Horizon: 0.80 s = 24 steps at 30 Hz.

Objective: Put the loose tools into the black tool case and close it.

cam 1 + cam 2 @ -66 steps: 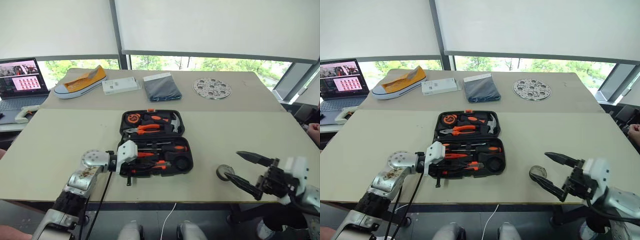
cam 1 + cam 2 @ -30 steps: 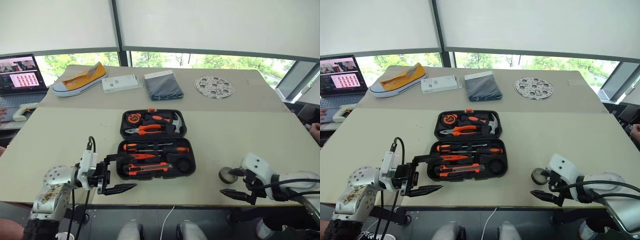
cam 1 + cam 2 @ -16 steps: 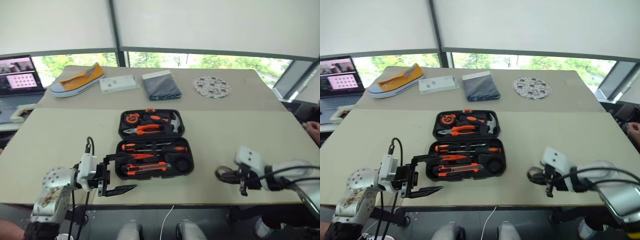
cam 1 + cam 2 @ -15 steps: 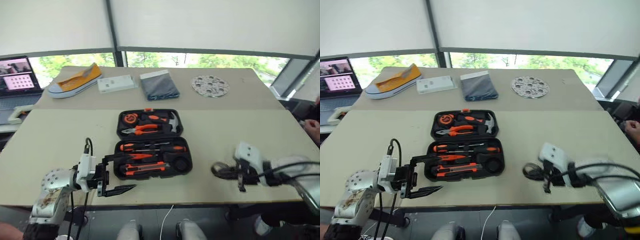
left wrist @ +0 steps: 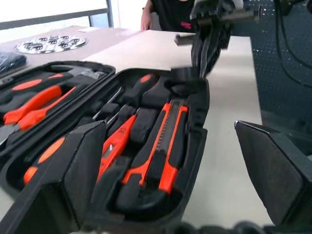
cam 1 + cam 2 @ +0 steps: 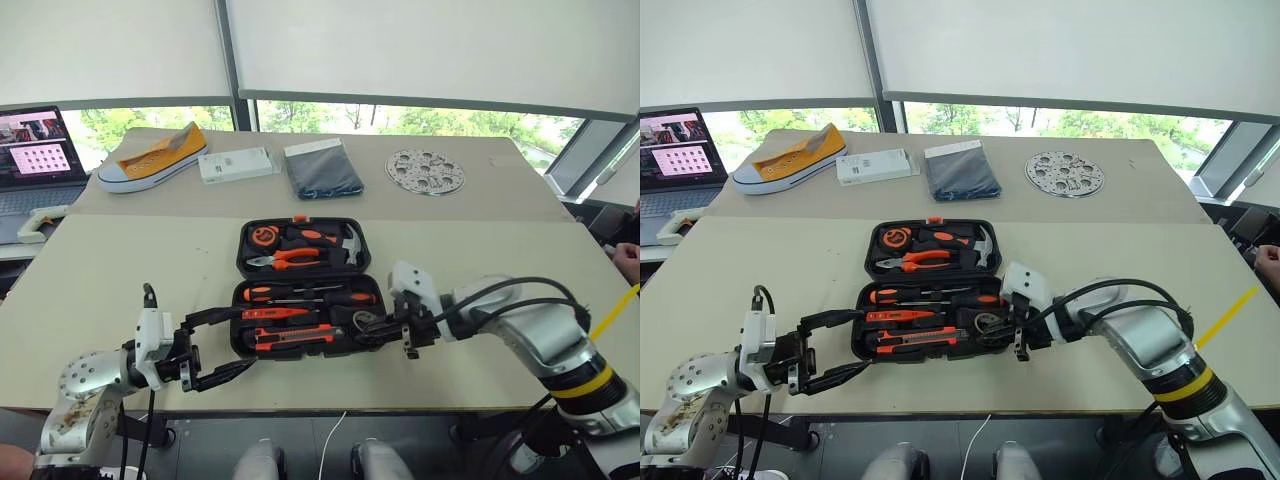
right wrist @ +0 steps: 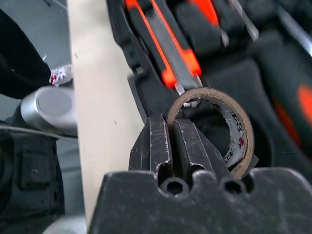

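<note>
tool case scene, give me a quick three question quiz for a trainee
1. True or false: the black tool case lies open on the table.
2. What does the right claw hold? A) the utility knife B) the tape roll C) the hammer
3. Fill in: the left claw is ____, at the case's near left corner.

Key
1. True. Both halves lie flat, with tools in their slots.
2. B. The right claw is shut on the wall of the tape roll, over the case's near right end. The utility knife and hammer sit in the case.
3. Open, and it holds nothing.
</note>
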Motion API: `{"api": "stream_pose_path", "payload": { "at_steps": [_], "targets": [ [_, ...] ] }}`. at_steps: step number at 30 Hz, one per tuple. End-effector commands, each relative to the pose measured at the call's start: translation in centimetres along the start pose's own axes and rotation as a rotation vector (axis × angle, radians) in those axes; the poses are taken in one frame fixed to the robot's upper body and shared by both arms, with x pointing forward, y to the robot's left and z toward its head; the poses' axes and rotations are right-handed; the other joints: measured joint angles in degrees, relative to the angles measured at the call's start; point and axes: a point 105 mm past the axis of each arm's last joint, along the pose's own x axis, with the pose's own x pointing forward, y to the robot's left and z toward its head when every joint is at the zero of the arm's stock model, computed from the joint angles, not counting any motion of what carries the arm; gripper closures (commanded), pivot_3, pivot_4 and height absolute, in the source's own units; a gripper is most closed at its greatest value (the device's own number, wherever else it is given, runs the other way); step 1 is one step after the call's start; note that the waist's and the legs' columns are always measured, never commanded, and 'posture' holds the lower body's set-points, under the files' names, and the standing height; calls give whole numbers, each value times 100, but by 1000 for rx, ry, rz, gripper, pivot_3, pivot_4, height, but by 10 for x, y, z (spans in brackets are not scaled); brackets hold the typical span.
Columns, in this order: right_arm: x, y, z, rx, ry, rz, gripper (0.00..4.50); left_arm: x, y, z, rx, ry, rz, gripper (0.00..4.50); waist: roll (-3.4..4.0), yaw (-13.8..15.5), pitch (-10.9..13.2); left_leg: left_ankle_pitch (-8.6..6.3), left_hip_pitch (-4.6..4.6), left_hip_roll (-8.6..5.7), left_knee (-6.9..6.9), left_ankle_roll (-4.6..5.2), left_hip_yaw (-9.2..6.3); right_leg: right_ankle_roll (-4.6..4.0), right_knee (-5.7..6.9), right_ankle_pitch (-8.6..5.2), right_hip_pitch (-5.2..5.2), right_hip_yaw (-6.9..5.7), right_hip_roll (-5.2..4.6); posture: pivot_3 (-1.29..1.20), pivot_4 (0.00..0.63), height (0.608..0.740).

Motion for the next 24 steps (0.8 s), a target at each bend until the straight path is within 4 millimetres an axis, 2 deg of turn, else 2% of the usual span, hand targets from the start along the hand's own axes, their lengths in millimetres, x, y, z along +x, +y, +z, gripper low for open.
{"api": "stream_pose_path", "payload": {
  "at_steps": [1,2,4,5,9,12,13,14,16,19,21,24],
  "targets": [
    [0,-3,-1,-24,20,-29,4472,0,-3,11,13,-27,-19,0,0,0,0,0,1,1,0,0,1,-1,0,0,1,-2,1,0,150,740],
    [0,-5,-2,-44,34,-42,4472,-1,-4,11,5,-26,-24,0,0,-5,0,0,2,1,0,0,3,-3,1,-1,1,-3,2,0,150,740],
    [0,-6,-3,-53,40,-48,3729,-1,-4,11,5,-23,-27,0,0,-7,0,0,6,1,0,0,4,-6,3,-3,1,-3,3,0,150,740],
    [0,-6,-3,-53,40,-49,3507,-2,-4,11,8,-21,-27,0,0,-6,0,0,6,1,0,-1,5,-6,4,-3,1,-3,3,0,150,740],
    [-5,-3,8,-99,14,-19,2157,-5,6,14,30,-16,8,0,0,-9,0,0,10,0,1,-1,9,-8,4,-3,4,-4,4,0,150,740],
    [-30,5,30,-108,-148,17,1020,-18,29,22,88,17,114,0,-1,-4,1,0,7,1,1,-1,8,-8,7,-3,0,-5,6,0,150,740],
    [-39,7,35,-111,-200,24,915,-25,39,23,83,29,160,0,-2,6,2,0,6,0,1,-1,7,-8,9,-3,0,-5,6,0,150,740],
    [-47,8,35,-115,-230,26,915,-31,46,24,72,41,197,0,-4,14,3,0,5,0,1,-1,7,-8,9,-3,0,-6,7,0,150,740],
    [-61,-9,25,-138,-235,-69,838,-46,72,20,67,91,340,513,-4,23,3,0,8,1,1,-1,7,-8,6,-3,7,-10,8,0,150,740],
    [-70,-40,10,-148,-215,-227,1552,-62,99,10,49,161,510,1449,-9,14,2,0,19,-1,1,-1,17,-5,2,-2,15,-13,6,0,150,740],
    [-71,-68,-2,-158,-185,-343,2262,-65,120,4,7,171,634,2221,-11,4,4,1,18,-2,3,-2,27,-2,5,1,11,-12,4,0,150,740],
    [-64,-106,-7,-227,-146,-501,3287,-52,137,-6,-52,187,704,3322,-14,-37,10,8,17,-1,5,-11,30,-7,11,11,8,-12,9,0,150,740]
  ]
}}
